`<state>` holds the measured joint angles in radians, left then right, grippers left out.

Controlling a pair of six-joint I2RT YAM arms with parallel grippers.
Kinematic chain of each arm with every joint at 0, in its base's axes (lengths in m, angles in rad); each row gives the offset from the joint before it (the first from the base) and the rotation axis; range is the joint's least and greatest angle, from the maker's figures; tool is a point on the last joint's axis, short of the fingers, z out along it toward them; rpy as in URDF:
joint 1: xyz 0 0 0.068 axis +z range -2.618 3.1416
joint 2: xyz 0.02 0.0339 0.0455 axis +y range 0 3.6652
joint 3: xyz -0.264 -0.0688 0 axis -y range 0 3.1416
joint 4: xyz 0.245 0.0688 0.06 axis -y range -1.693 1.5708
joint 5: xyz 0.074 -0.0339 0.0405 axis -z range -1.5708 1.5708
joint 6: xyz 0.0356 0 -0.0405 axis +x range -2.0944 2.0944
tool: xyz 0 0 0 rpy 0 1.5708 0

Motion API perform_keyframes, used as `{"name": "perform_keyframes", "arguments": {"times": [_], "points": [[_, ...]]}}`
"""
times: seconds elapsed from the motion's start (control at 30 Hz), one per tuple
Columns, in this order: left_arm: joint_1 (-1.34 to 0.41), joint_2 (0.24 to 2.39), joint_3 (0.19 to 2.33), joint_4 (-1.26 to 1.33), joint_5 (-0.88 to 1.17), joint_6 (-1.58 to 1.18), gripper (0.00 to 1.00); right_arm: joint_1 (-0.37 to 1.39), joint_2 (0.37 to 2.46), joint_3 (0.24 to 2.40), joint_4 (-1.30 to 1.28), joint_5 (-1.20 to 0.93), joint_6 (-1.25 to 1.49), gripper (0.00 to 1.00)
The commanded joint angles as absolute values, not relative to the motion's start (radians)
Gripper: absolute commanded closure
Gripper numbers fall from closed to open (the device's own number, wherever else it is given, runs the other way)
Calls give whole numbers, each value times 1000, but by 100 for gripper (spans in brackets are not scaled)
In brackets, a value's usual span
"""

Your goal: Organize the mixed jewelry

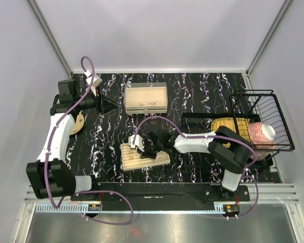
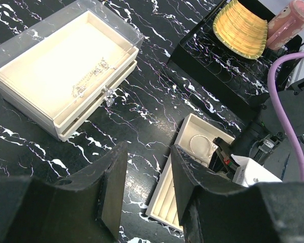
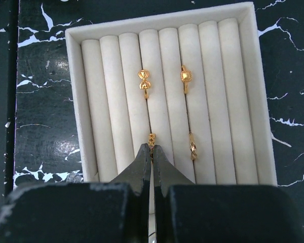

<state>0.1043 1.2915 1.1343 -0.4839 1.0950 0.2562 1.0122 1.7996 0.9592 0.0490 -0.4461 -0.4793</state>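
right gripper [image 3: 151,151] pinches a gold ring [image 3: 151,139] seated in the ring tray [image 3: 75,101]; left gripper [image 2: 148,169] hangs open, holding nothing.

Four gold rings [image 3: 144,83], two beige trays [image 2: 25,101] (one larger)

— Can you read any writing from where you stand?
— None at all. A white block [image 2: 248,174] on the right arm [image 2: 296,101] carries one tiny dark mark, too small to make out.
— And those bits down at the near edge of the desk [image 1: 192,86]?
— The left tag [image 1: 95,206] and the right tag [image 1: 236,208] show orange specks only, too blurred for letters or numbers.
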Motion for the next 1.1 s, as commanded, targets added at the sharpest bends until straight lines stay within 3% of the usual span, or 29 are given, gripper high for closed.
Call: {"name": "perform_keyframes", "arguments": {"times": [0.0, 0.4, 0.7, 1.07], "points": [[115, 1285, 1127, -471, 1118, 282, 58, 1022, 1838, 963, 51, -448, -502, 100], [117, 1298, 1126, -477, 1124, 298, 58, 1022, 1842, 951, 15, -428, -535, 99], [117, 1307, 1140, -492, 1124, 318, 58, 1022, 1812, 953, -35, -400, -566, 79], [117, 1315, 1146, -503, 1134, 336, 58, 1022, 1721, 988, -95, -341, -574, 69]]}}
